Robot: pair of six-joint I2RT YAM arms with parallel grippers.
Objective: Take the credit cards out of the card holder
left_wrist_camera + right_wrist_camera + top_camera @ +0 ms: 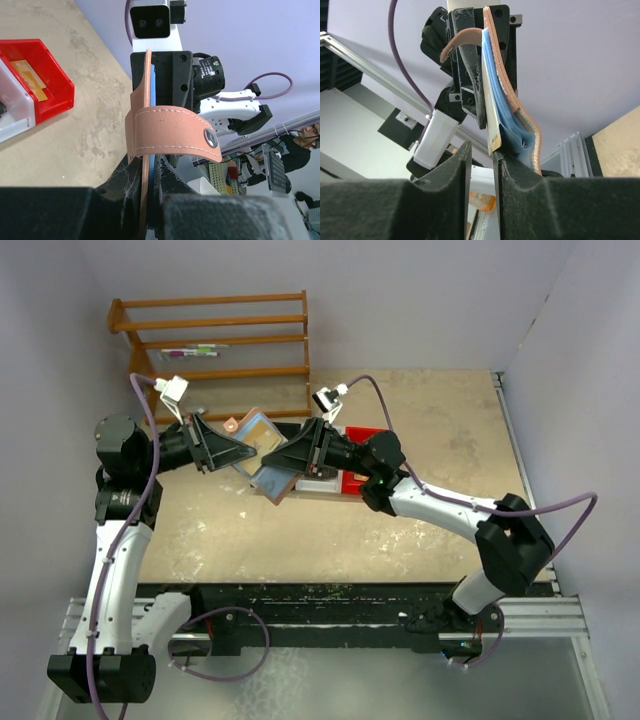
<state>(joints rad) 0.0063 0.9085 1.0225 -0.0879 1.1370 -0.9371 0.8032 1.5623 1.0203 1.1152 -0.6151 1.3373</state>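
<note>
Two sets of jaws, both mine, meet at one holder [165,131] held up off the counter [90,135]. Left jaws [149,186] clamp tight on the holder's edge, with the strap looped across just beyond the tips. Right jaws [482,156] are narrow and face the left ones from the opposite side. A pale card [493,117] sticks out of the blue lining, its end just inside the right jaws' mouth. It lies against one finger with a gap to the other, so it isn't clamped. A red bin [55,85] sits on the counter, well aside of the left jaws, with a yellow card [29,75] in it.
</note>
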